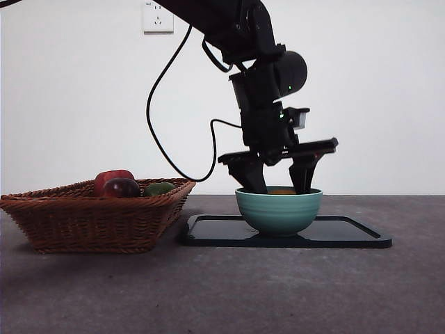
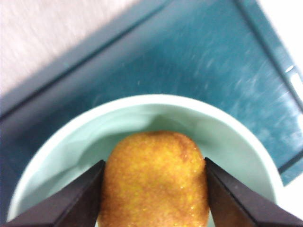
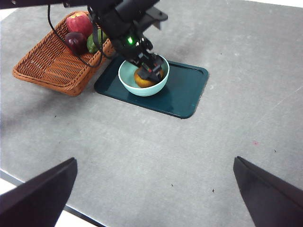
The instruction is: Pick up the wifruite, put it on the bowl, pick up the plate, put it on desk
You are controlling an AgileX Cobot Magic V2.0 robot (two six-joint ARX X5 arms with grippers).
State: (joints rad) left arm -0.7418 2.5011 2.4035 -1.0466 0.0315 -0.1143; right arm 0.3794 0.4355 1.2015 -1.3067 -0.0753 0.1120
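The golden-brown wifruite (image 2: 154,182) sits down inside the teal-green bowl (image 1: 278,212), with only a sliver showing above the rim in the front view (image 1: 281,190). My left gripper (image 2: 154,163) reaches into the bowl from above, its jaws pressed against both sides of the fruit. The bowl stands on the dark teal plate (image 1: 348,233), a flat rectangular tray on the grey desk (image 1: 243,292). My right gripper (image 3: 155,160) is open and empty, high above the desk's near side, well away from the bowl (image 3: 128,80).
A wicker basket (image 1: 90,216) stands just left of the plate. It holds a red apple (image 1: 111,177), a dark purple fruit (image 1: 122,188) and a green fruit (image 1: 160,188). The left arm's cable hangs above the basket.
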